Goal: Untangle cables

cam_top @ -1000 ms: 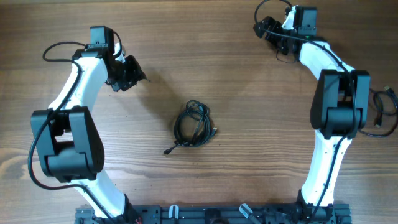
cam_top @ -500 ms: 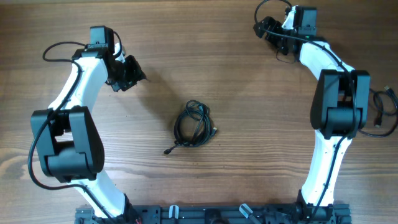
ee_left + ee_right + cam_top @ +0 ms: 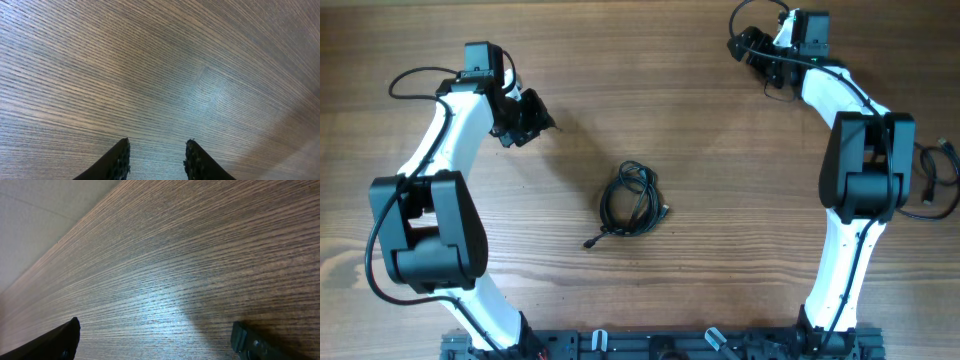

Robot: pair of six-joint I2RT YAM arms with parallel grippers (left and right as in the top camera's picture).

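Note:
The cables (image 3: pixel 631 198) lie as one small black coiled bundle on the wooden table, near the middle in the overhead view, with a plug end (image 3: pixel 591 242) trailing to the lower left. My left gripper (image 3: pixel 534 118) hovers up and to the left of the bundle, well apart from it, open with only bare wood between its fingers (image 3: pixel 120 159). My right gripper (image 3: pixel 748 47) is at the far upper right, open wide with nothing in it. Neither wrist view shows the cables.
Wood-grain table (image 3: pixel 700 130) all around. A pale wall or floor strip (image 3: pixel 40 205) lies past the table's edge in the right wrist view. Black arm wires (image 3: pixel 940 180) hang at the right side. A black rail (image 3: pixel 660 345) runs along the near edge.

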